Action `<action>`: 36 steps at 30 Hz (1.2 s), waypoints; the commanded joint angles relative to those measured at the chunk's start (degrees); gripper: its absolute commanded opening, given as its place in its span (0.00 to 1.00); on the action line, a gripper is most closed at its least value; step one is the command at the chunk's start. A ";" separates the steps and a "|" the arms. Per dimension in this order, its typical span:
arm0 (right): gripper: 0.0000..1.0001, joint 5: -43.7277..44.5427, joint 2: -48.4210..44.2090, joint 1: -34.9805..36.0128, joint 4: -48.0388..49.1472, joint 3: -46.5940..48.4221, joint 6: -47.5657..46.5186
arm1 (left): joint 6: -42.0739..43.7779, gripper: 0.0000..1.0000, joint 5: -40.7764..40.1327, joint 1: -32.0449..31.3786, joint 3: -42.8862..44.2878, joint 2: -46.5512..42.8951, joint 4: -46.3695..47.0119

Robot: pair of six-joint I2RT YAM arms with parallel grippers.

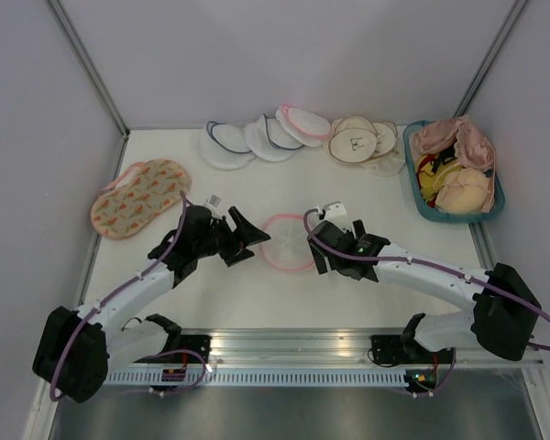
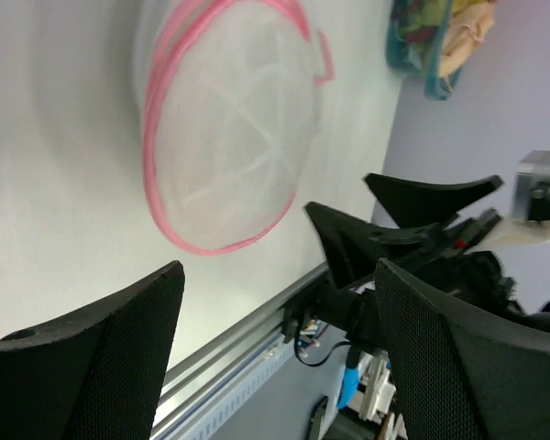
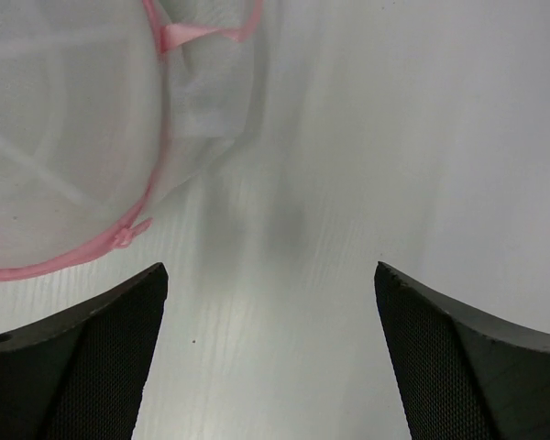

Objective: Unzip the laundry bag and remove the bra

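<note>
The laundry bag [image 1: 287,241], a round white mesh pouch with pink trim, lies flat on the table between my two grippers. My left gripper [image 1: 249,240] is open at its left edge, and my right gripper [image 1: 313,247] is open at its right edge. Neither touches it. In the left wrist view the laundry bag [image 2: 225,128] lies ahead of my open gripper [image 2: 280,367], with white ribs showing through the mesh. In the right wrist view the laundry bag [image 3: 64,137] is at the upper left, beyond the open gripper [image 3: 270,357]. The bra is hidden; I cannot make it out through the mesh.
At the back lie white pouches with dark blue trim [image 1: 247,137], another pink-trimmed pouch [image 1: 302,122] and a pile of cream pouches with tan trim. A teal basket [image 1: 413,174] of peach and yellow garments stands at the back right. An orange floral bag [image 1: 139,197] lies at the left.
</note>
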 commanded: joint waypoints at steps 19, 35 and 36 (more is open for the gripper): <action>0.93 -1.67 19.23 16.37 6.16 25.68 -7.25 | 4.40 0.93 -20.70 6.61 -1.90 -37.75 -28.73; 0.78 12.30 40.59 18.04 -4.73 40.18 -3.56 | 2.47 0.94 -20.17 6.52 -0.67 -49.46 -37.17; 0.77 13.09 41.04 18.13 -5.35 40.97 -3.29 | 2.47 0.94 -20.35 6.52 -0.67 -49.63 -37.17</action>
